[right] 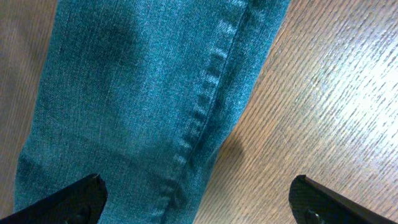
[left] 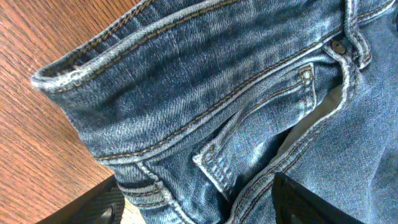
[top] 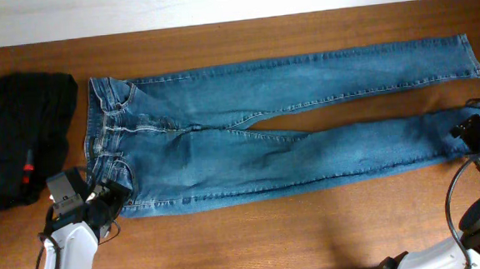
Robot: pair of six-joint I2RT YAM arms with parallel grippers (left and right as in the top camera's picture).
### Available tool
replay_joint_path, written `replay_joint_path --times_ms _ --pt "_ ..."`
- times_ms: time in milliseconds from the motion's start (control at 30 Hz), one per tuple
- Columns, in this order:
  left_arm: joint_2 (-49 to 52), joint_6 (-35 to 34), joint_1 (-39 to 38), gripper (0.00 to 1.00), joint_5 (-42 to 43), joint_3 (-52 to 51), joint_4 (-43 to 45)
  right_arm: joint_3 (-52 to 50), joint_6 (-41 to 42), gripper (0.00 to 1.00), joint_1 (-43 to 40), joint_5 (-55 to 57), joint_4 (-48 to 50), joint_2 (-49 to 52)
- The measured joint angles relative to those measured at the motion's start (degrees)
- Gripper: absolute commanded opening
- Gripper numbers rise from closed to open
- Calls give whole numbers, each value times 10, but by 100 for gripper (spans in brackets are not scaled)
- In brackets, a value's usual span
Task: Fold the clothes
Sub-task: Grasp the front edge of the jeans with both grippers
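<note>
Looking at a pair of medium-blue denim jeans (top: pixel 265 133) lying spread flat across the brown wooden table (top: pixel 272 241), both long legs stretching away from the waistband and splitting slightly apart toward the hems. Spotting the left gripper (top: pixel 110 197) sitting right at the near corner of the jeans' waistband. Checking the left wrist view and seeing the left gripper (left: pixel 199 199) spread wide, black fingers (left: pixel 311 202) standing on either side of the waistband denim, with a front pocket and a small metal rivet (left: pixel 337 45) just beyond, not pinching anything. Finding the right gripper (top: pixel 474 133) way over at the opposite end of the jeans, at the hem of the nearer leg. Seeing the right gripper (right: pixel 199 199) released too, fingers (right: pixel 62 199) well apart, with the leg's stitched side seam and some bare wood in between. Also noticing a crumpled black garment (top: pixel 14 131) with a small red tag (top: pixel 27 171) lying just beside the jeans' waistband, with only a thin strip of wood separating them.
</note>
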Motion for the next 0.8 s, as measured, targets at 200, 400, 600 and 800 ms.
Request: replay_joint_path --times_ms 200,400,600,800 --pt "0 0 0 75 0 0 0 0 0 99 0 15 13 3" --pt "0 0 0 75 0 0 0 0 0 99 0 23 37 26" --pt "0 0 0 75 0 0 0 0 8 99 0 23 57 61" --pt "0 -2 0 56 0 0 0 0 9 85 0 28 65 65"
